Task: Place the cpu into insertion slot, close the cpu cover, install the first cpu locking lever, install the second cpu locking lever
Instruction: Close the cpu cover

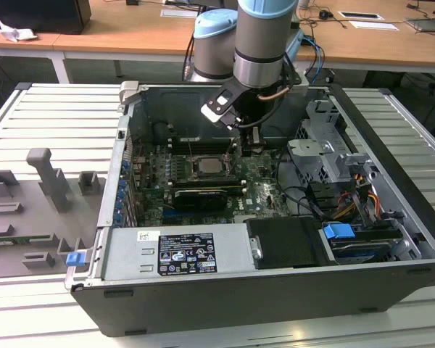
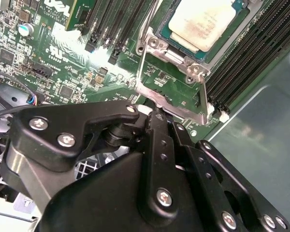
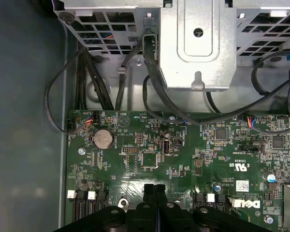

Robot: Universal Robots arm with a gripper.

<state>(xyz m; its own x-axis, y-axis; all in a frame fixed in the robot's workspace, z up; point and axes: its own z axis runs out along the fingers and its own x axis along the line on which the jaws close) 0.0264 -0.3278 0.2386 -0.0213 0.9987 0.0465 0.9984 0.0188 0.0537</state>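
The cpu point(image 2: 203, 21) lies flat in the insertion slot point(image 2: 175, 54), its pale silver top facing up; in the exterior view the cpu point(image 1: 206, 165) sits mid-board. The cpu cover point(image 2: 203, 94) is swung open off the socket, and green board shows through its window. My gripper point(image 2: 157, 116) is shut, and its black fingertips rest against the cover's free edge, with nothing visibly clamped between them. In the first wrist view the gripper point(image 3: 154, 187) has its two fingers pressed together above the board. In the exterior view the gripper point(image 1: 252, 143) hangs just to the right of the socket.
Black memory slots point(image 2: 246, 63) flank the socket. A long black card point(image 1: 199, 196) lies in front of it. A metal drive cage point(image 3: 198, 43) with cables point(image 3: 154, 87) stands beside the board. A coin battery point(image 3: 104, 139) sits on the board. The power supply point(image 1: 181, 254) fills the case's front.
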